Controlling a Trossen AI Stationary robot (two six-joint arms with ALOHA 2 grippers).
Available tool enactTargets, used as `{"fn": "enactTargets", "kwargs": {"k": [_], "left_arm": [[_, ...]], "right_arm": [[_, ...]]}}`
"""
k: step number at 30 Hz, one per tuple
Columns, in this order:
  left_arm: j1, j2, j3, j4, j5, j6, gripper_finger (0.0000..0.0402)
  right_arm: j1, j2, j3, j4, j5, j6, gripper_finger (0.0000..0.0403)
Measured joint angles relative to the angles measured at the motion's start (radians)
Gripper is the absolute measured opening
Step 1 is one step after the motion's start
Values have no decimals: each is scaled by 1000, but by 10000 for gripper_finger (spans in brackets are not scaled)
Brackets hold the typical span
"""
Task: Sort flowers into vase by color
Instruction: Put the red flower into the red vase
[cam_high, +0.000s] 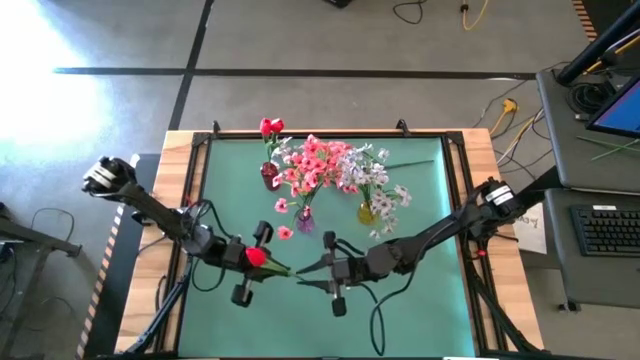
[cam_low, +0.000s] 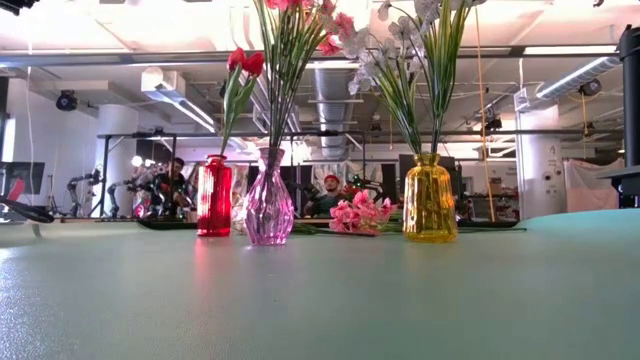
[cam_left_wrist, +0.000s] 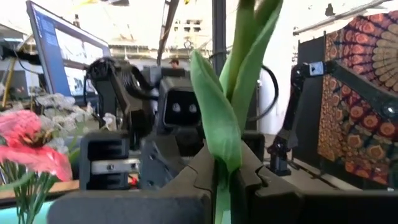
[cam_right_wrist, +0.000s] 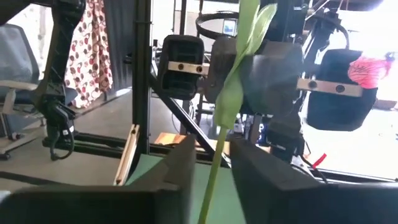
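A red flower (cam_high: 256, 257) on a green stem (cam_high: 288, 270) hangs in the air between my two grippers, above the near middle of the green table. My left gripper (cam_high: 268, 264) (cam_left_wrist: 225, 177) is shut on it, with the blossom beside it. My right gripper (cam_high: 308, 273) (cam_right_wrist: 211, 168) is open. Its fingers stand on either side of the stem (cam_right_wrist: 214, 158) without touching it. Farther back stand a red vase (cam_low: 214, 195) with red flowers, a purple vase (cam_low: 270, 207) with pink ones and a yellow vase (cam_low: 430, 198) with white ones. The low view shows neither gripper. My left gripper pinches the red flower's green stem and leaf base (cam_left_wrist: 222, 163) between its two fingers, close to the blossom end. The fingers come level from the table's left side. The flower is lifted clear of the table, and its stem and leaves reach on past the fingertips toward my right gripper.
A loose pink flower (cam_high: 285, 232) (cam_low: 360, 213) lies on the table between the purple and yellow vases. The three vases (cam_high: 305, 220) cluster at the table's far middle, with tall sprays above them. Cables hang around both arms. The near half of the green mat (cam_high: 420, 310) is bare.
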Motion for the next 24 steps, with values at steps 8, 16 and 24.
{"fn": "enactTargets", "kwargs": {"k": [8, 16, 24], "left_arm": [[-13, -126, 0, -213, -49, -98, 0], [-16, -319, 62, -631, -212, -258, 0], [-5, -388, 309, -1330, -525, -444, 0]], "right_arm": [[2, -49, 0, -165, 26, 27, 185], [2, -96, 0, -290, 26, 76, 205], [4, -152, -1, -507, 18, 135, 206]]}}
